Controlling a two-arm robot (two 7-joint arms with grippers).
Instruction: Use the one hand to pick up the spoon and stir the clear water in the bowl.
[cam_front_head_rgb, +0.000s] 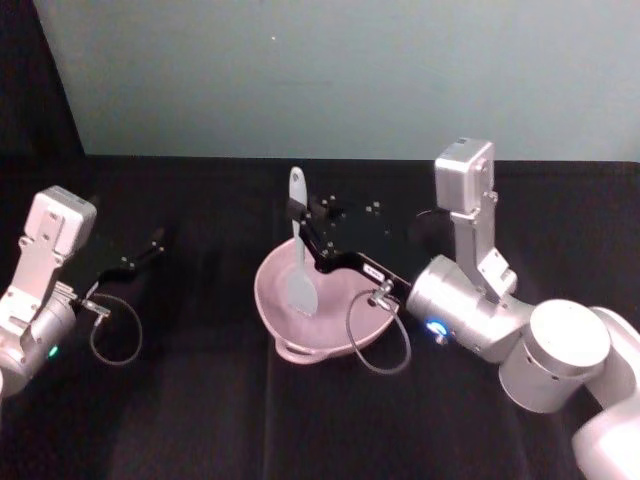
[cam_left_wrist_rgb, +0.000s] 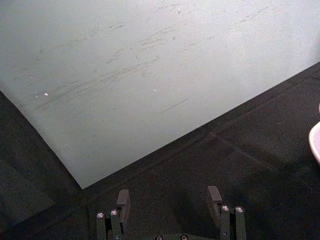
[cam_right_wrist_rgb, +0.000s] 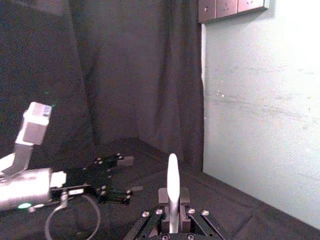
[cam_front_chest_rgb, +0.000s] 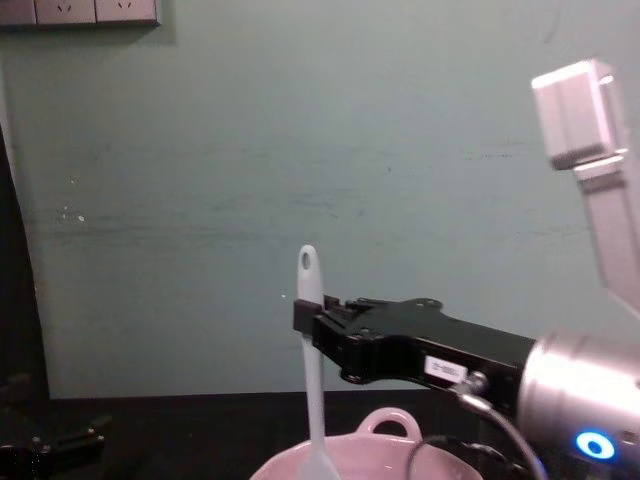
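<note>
The pale pink bowl (cam_front_head_rgb: 264, 292) sits mid-table with its loop handle toward me; in the chest view the bowl (cam_front_chest_rgb: 385, 428) shows by its rim. The white spoon (cam_front_head_rgb: 300, 262) stands nearly upright, blade down inside the bowl and holed handle tip up. My right gripper (cam_front_head_rgb: 300, 222) reaches in from the right and is shut on the spoon's handle, as the chest view shows for the gripper (cam_front_chest_rgb: 306, 322) and spoon (cam_front_chest_rgb: 311, 380). In the right wrist view the spoon (cam_right_wrist_rgb: 172, 181) rises between the fingers. My left gripper (cam_front_head_rgb: 152, 243) rests open at the far left, well apart from the bowl.
A black cloth covers the table (cam_front_head_rgb: 200, 400). A pale green wall (cam_front_head_rgb: 350, 70) closes the back. Cable loops hang by each wrist, one over the bowl's right rim (cam_front_head_rgb: 378, 338). The bowl's edge (cam_left_wrist_rgb: 316, 142) shows in the left wrist view.
</note>
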